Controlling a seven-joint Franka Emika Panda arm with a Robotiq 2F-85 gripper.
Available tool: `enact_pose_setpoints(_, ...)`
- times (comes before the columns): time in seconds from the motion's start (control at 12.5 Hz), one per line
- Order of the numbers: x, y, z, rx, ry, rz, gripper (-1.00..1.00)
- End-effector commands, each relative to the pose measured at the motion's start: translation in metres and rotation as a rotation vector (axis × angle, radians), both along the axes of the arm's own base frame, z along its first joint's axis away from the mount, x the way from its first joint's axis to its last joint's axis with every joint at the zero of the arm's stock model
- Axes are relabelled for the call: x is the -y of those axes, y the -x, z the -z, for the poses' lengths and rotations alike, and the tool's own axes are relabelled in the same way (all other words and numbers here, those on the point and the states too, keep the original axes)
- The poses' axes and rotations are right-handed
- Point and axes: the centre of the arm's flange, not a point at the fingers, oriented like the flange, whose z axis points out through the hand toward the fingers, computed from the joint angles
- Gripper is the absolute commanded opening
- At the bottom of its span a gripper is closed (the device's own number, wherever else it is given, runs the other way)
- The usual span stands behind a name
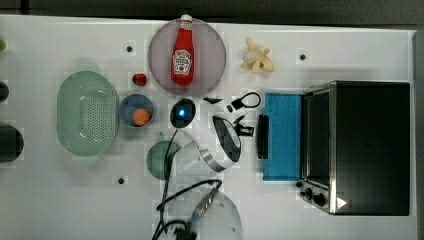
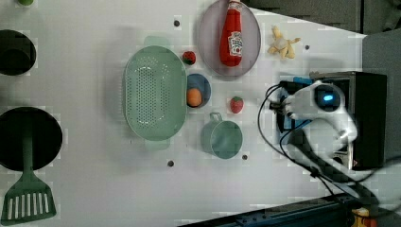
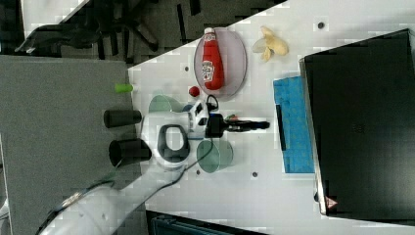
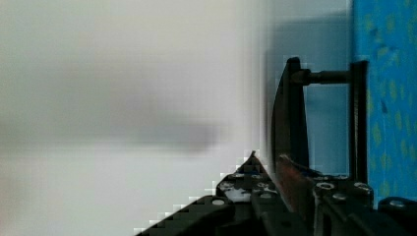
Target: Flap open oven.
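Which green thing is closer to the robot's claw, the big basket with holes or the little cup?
The little green cup, the one with a handle, is closer to the gripper. The big holed colander lies farther off, toward the top view's left.

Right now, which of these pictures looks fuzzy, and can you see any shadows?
In the wrist view the pale table is a soft blur crossed by a dark smear of shadow, while the oven's handle nearby looks sharper. In the top view the oven stays crisp, with the table evenly lit.
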Motion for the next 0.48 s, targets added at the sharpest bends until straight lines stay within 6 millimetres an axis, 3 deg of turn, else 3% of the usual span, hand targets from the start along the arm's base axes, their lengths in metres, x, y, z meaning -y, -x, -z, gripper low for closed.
enact_pose_setpoints(0.08, 0.007, -0.038, -0.146, 0.289, -0.156, 0.262, -0.65)
enact_pose_setpoints(0.48, 0.020, -0.006, -0.280, 0.225, -0.395, 0.601, -0.65)
